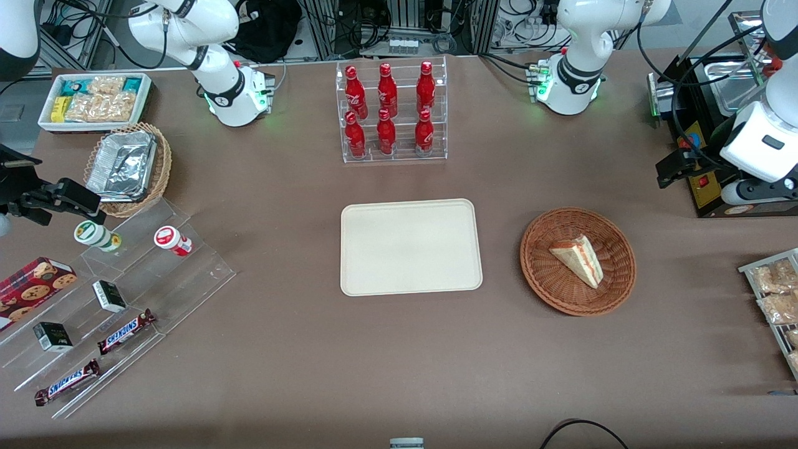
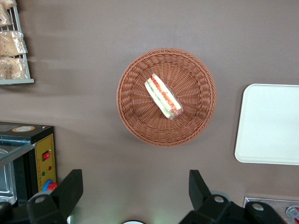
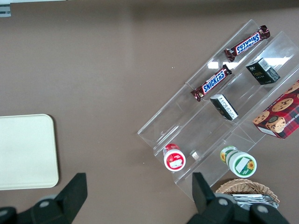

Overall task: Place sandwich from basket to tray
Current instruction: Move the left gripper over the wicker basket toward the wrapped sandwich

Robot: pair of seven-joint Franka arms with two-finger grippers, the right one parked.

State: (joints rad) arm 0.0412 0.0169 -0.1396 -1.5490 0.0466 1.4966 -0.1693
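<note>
The sandwich (image 1: 578,259) lies in the round brown basket (image 1: 543,274), a little off the middle, its red and green filling edge facing up in the left wrist view (image 2: 162,96). Woven floor shows all around it, so it touches no part of the basket's rim (image 2: 140,133). The basket sits on the brown table (image 1: 374,362), near the tray (image 1: 411,246) but apart from it, with a strip of bare tabletop between their edges. The tray is flat and carries nothing; its rounded corner and low rim (image 2: 243,154) show in the wrist view.

The gripper (image 1: 676,169) hangs high, toward the working arm's end of the table, above the black machine (image 1: 704,187) and farther from the front camera than the basket. Its two fingers (image 2: 70,186) stand wide apart and hold nothing. Bare table surrounds the basket on every side. A rack of red bottles (image 1: 389,112) stands farther from the front camera than the tray, well apart from it.
</note>
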